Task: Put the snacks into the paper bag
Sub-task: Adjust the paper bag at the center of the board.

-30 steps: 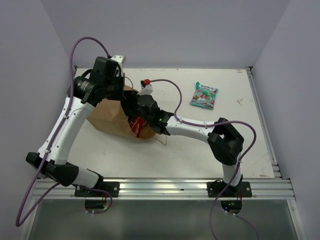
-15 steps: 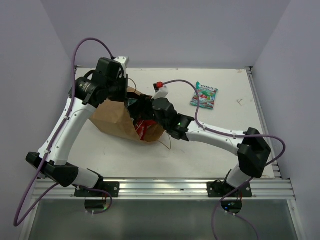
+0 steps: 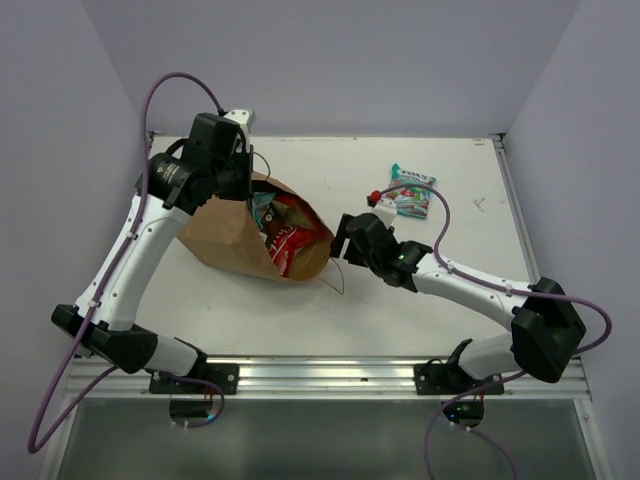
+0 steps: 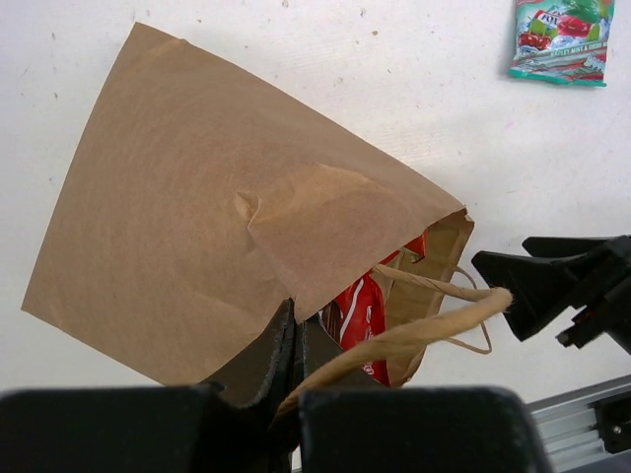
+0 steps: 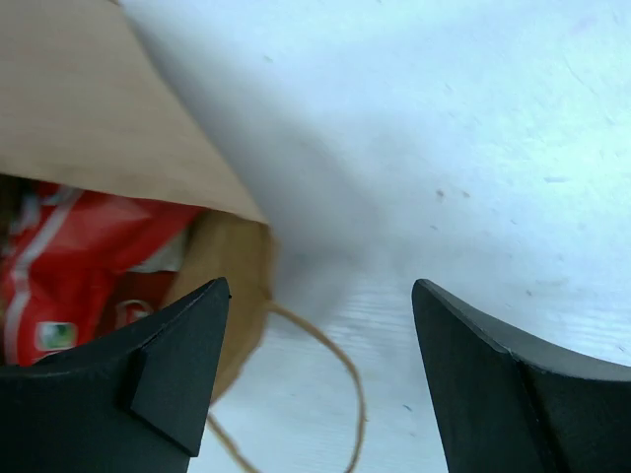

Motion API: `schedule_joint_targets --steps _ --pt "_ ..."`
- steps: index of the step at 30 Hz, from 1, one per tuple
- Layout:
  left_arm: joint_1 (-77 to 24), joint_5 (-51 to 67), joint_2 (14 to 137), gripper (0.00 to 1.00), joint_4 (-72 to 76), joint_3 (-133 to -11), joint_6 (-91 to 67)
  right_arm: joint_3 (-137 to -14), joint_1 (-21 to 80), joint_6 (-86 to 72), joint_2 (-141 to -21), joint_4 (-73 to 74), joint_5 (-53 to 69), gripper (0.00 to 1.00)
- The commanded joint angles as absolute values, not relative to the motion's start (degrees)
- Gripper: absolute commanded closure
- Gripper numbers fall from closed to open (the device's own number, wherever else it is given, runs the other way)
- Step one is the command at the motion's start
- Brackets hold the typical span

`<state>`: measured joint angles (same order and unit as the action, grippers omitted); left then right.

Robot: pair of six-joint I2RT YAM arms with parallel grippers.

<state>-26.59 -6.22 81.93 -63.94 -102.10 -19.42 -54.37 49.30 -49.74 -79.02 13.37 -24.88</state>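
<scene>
Right, mid-task: the paper bag point(image 3: 215, 240) lies on its side toward the far left corner of the table point(image 3: 300, 320), mouth facing right. Red packets point(image 3: 285, 238) and what looks like a teal packet point(image 3: 262, 209) show inside. The left gripper point(image 4: 294, 345) is clamped tight on the bag's rim, lifting it so the mouth gapes. The right gripper point(image 5: 320, 345) sits just outside the mouth, jaws spread wide with nothing between them, so it reads as free for the next pick. The only snack I can see outside is the green candy bag point(image 3: 408, 193), flat near the far edge, right of centre and well apart from the paper bag. Next move, my call: swing the right arm over it, come down from above and pinch a crinkly edge. The glossy film looks slippery, so the seam seems the safest grip. Then carry it to the mouth. The left hold has to keep tension or the opening likely collapses. Can't tell how much room is left inside.
</scene>
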Motion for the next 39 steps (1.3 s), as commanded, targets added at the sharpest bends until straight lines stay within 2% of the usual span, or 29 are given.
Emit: schedule_joint_targets --steps 1,5,11,14,15,16,17,20,22,23,24,27,35,37,39 --pt "-26.28 -4.92 81.39 1.0 -58.8 -106.08 -20.21 -51.95 47.46 -53.44 -79.18 13.12 -20.14 0.21" --pt "-26.28 -3.34 81.91 1.0 -58.62 -106.61 -20.48 -52.12 46.58 -52.56 -83.14 8.8 -15.21 0.21" --pt "-26.28 -3.16 81.83 1.0 -58.71 -106.44 -20.65 -53.26 46.32 -51.24 -88.15 1.85 -9.76 0.31" --pt "-26.28 -3.16 81.56 1.0 -58.62 -106.0 -20.74 -54.58 46.32 -49.32 -89.21 1.67 -7.83 0.53" --pt "-26.28 -3.51 81.48 1.0 -58.28 -105.74 -20.66 -55.28 46.32 -48.7 -88.77 2.37 -7.47 0.82" --pt "-26.28 -3.86 81.3 1.0 -58.18 -105.21 -20.57 -55.72 46.23 -47.82 -86.94 2.72 -6.77 0.94" --pt "-26.28 -4.22 81.39 1.0 -58.18 -105.03 -20.48 -56.68 46.23 -45.55 -85.79 3.86 -6.94 1.0" --pt "-26.19 -6.32 81.82 1.0 -58.8 -104.94 -19.95 -65.62 46.23 -39.23 -81.67 13.94 -7.56 1.0" --pt "-26.1 -7.55 82.18 1.0 -59.33 -105.46 -19.69 -76.69 46.23 -35.96 -81.12 24.57 -7.73 1.0" --pt "-26.1 -7.82 82.44 1.0 -59.85 -105.82 -19.69 -81.08 46.23 -33.69 -82.17 33.22 -7.82 1.0" --pt "-26.1 -7.56 82.7 1.0 -60.2 -107.47 -19.86 -90.0 46.23 -32.97 -82.96 37.4 -8.26 1.0" --pt "-26.1 -5.28 83.76 1.0 -61.08 -110.12 -20.82 -102.96 46.23 -30.15 -86.03 49.46 -6.42 1.0" --pt "-25.05 -0.79 81.03 1.0 -54.06 -88.61 -23.38 -100.02 45.44 -27.34 -91.84 55.81 -11.87 1.0" --pt "-23.91 -2.28 81.56 1.0 -54.14 -87.27 -23.38 -97.04 45.18 -27.07 -91.76 53.97 -11.43 1.0" --pt "-23.38 -2.81 82.0 1.0 -54.84 -91.11 -23.2 -96.24 44.22 -26.72 -91.76 54.05 -11.34 1.0"
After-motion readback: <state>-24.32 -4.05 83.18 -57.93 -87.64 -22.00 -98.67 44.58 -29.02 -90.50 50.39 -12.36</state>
